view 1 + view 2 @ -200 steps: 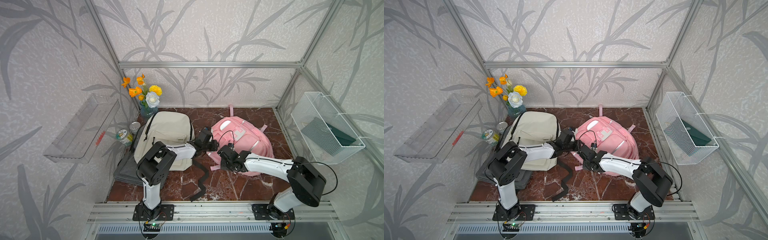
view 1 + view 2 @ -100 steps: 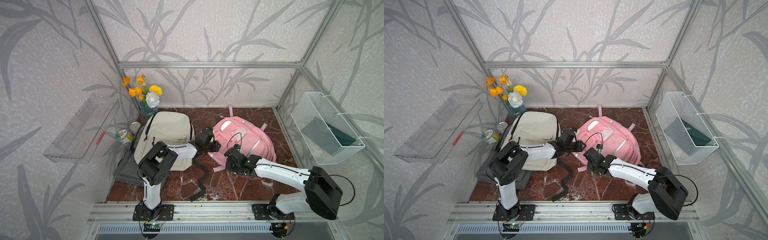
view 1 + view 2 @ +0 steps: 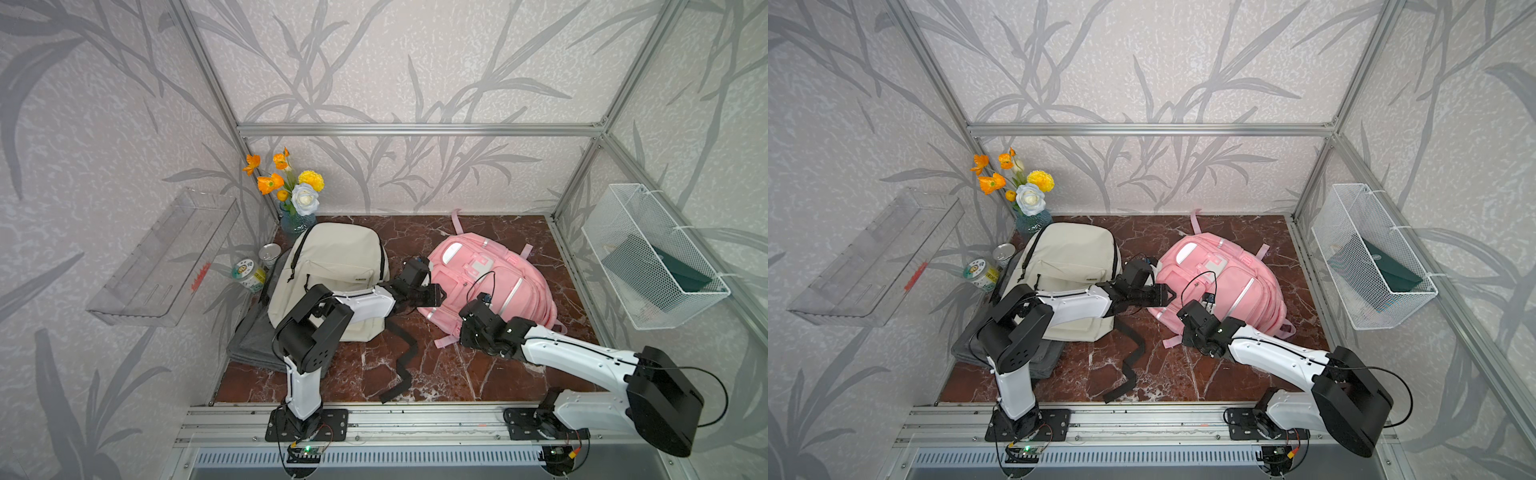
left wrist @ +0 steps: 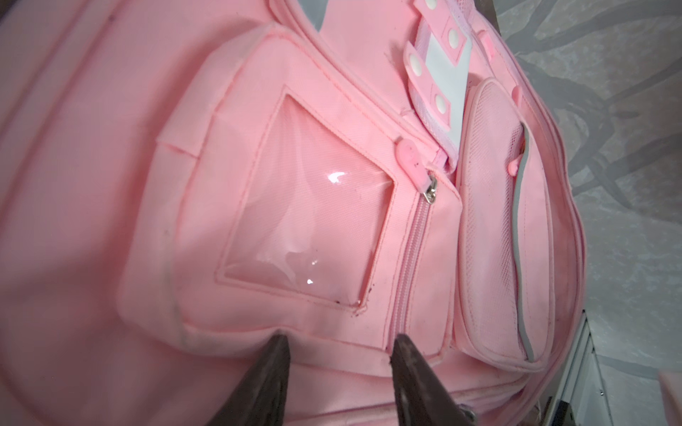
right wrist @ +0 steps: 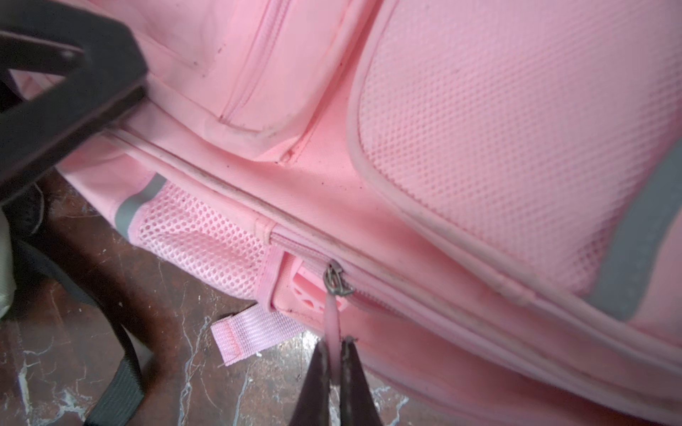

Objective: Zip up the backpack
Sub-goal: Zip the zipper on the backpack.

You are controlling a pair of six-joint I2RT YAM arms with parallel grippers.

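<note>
Lying soft and puffy, the pink backpack (image 3: 494, 274) is seen right of the middle on the shiny red marble table (image 3: 415, 365). Its thin zipper pull (image 5: 332, 313) is pinched by the right gripper (image 5: 334, 341). The left gripper (image 4: 338, 336) is spread apart at a see-through pocket (image 4: 306, 206).

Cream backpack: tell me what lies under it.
A folded grey cloth pokes out beneath the cream backpack at its near corner. How far it reaches underneath is hidden.
</note>
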